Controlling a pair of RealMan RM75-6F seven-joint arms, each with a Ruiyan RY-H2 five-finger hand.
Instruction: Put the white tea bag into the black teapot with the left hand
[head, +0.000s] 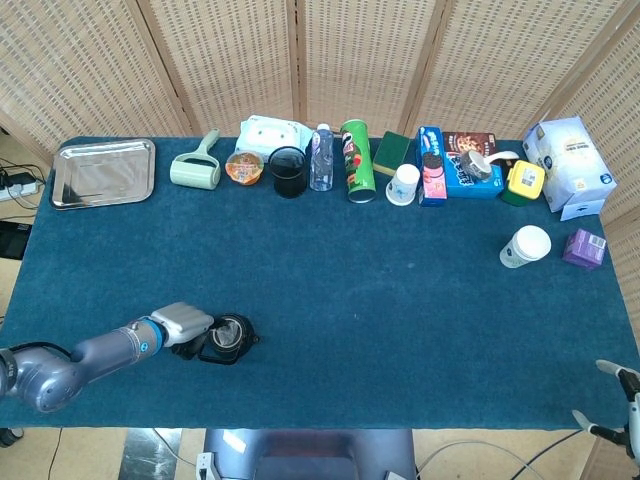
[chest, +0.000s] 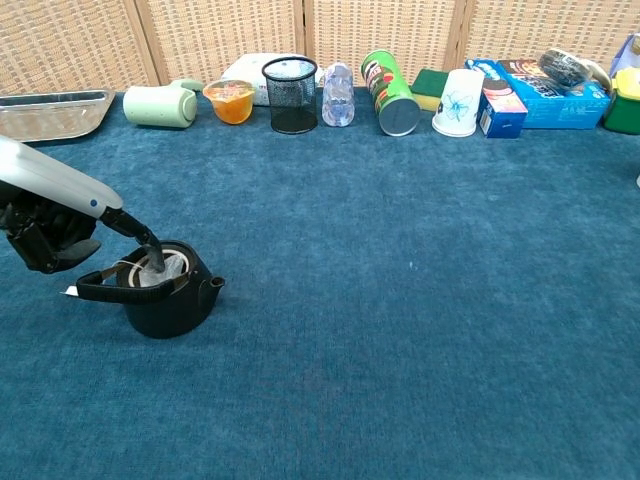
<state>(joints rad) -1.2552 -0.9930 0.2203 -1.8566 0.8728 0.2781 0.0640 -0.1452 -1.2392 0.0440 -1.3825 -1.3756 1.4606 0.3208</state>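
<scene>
Nearest the robot, on the blue bench (head: 400, 320), stands the teapot (chest: 168, 300), upright, lid off, handle pointing toward the left hand (head: 182, 327). The tea bag (chest: 160, 268) lies inside the pot's mouth, its pale body showing just below the rim; it appears nearly or fully seated, though how deep it sits cannot be told. One dark finger (chest: 138, 238) of the left hand reaches down into the opening and touches or nearly touches the bag; the rest of the hand sits just beside the pot on the handle side. Whether the bag is pinched or merely being pressed down cannot be told from either view. A small white tag (chest: 71, 291) shows beside the handle end, outside the pot.

Judged state of the task: the bag is in the pot, so the placing is essentially done; what remains is for the hand to let go, if it holds, and lift clear without dragging the bag or tipping the pot.

The right hand (head: 618, 400) shows only at the near right corner, well apart from the work; its state cannot be told.

Along the far edge stands a row of unrelated goods.
</scene>
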